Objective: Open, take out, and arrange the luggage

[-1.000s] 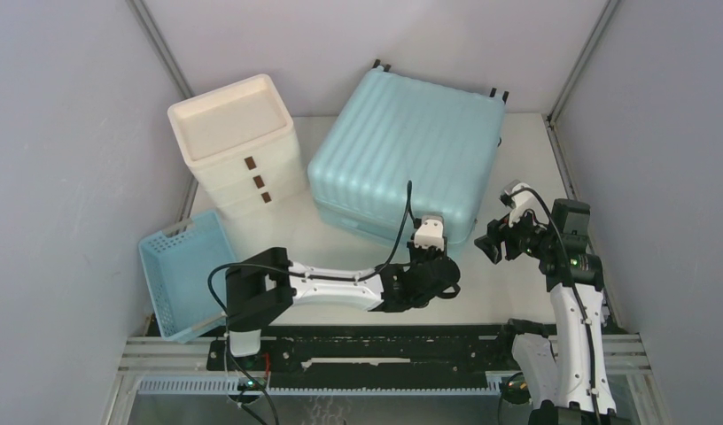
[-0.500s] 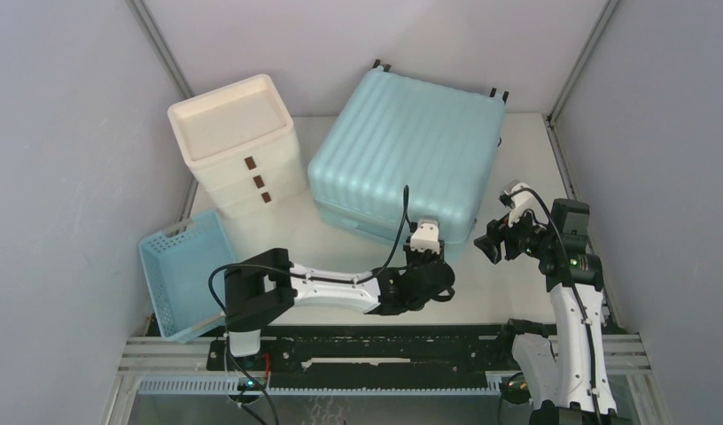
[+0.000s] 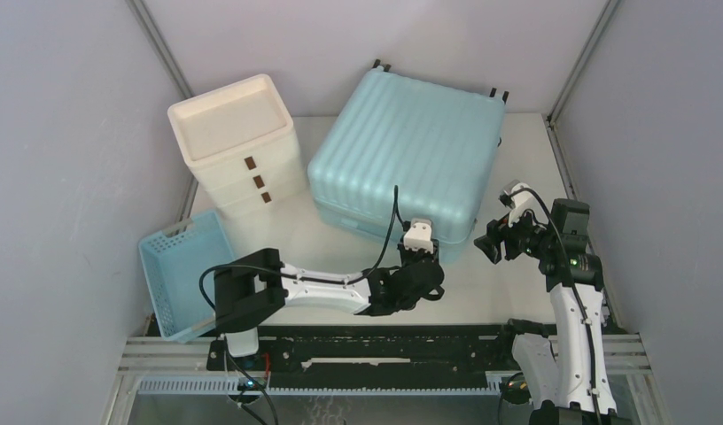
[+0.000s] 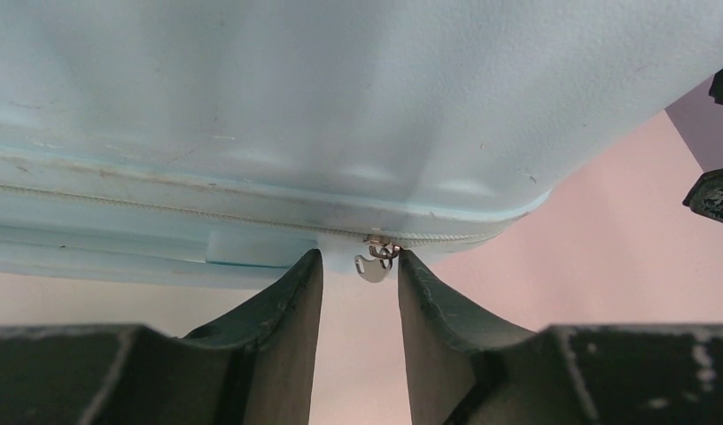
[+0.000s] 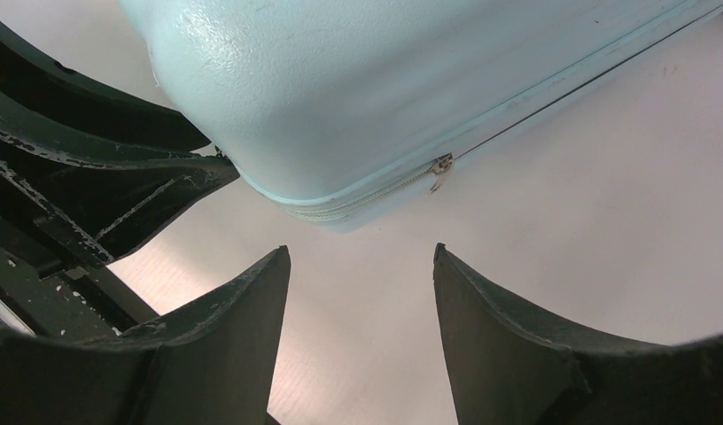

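Grey walls close in a white desk [image 3: 526, 150], with the two arms bolted at its near edge. Over the last second the left arm [image 3: 327, 290] slides a little leftward along the near side of the large light-blue ribbed hard-shell suitcase [image 3: 407, 146]. Its left pincer [image 4: 359, 257] eases slightly wider, and nothing else moves. We read that as a re-aim rather than progress, though opening has begun: the zip is partly undone, the lid still down.

The left pincer's fingers stand partly apart with the small metal zip pull [image 4: 373, 264] hanging in the gap. It seems to touch neither finger, so the pincer holds nothing. The right pincer [image 5: 360, 250] is spread wide and empty, just off the suitcase's near right corner.

Beyond them the suitcase lies flat, lid down, at the middle-right of the desk, wheels toward the far wall. It sits just right of the white drawer unit with brown handles [image 3: 238, 146].
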Motion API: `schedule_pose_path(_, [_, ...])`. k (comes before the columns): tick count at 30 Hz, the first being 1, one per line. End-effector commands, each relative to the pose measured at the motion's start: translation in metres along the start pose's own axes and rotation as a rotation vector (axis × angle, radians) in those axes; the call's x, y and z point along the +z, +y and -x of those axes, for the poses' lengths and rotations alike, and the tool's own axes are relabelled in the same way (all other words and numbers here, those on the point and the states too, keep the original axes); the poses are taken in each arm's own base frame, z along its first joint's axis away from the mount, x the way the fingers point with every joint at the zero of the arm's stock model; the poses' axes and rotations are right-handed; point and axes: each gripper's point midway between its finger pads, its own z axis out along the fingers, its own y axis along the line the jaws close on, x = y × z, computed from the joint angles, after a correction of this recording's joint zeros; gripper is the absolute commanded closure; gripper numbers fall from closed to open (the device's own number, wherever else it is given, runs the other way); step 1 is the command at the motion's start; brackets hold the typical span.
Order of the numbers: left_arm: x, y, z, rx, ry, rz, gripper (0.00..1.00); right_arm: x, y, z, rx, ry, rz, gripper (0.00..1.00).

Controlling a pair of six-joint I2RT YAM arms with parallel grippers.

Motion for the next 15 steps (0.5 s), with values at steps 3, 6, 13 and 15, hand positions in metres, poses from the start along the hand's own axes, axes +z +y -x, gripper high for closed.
schedule_pose_path(3, [0.005,-0.010,0.018,-0.033,-0.037,-0.020,0.60,-0.001,-0.003,0.010,-0.027,-0.029,-0.017,0.31])
schedule_pose_path(6, [0.007,-0.013,0.014,-0.028,-0.027,-0.024,0.63,-0.001,-0.003,0.010,-0.028,-0.029,-0.016,0.31])
schedule_pose_path(13, [0.009,-0.016,0.004,-0.029,-0.002,-0.036,0.67,-0.001,-0.003,0.011,-0.032,-0.031,-0.016,0.31])
schedule_pose_path(15, [0.010,-0.015,0.004,-0.026,-0.004,-0.030,0.70,-0.001,-0.003,0.011,-0.031,-0.030,-0.016,0.31])
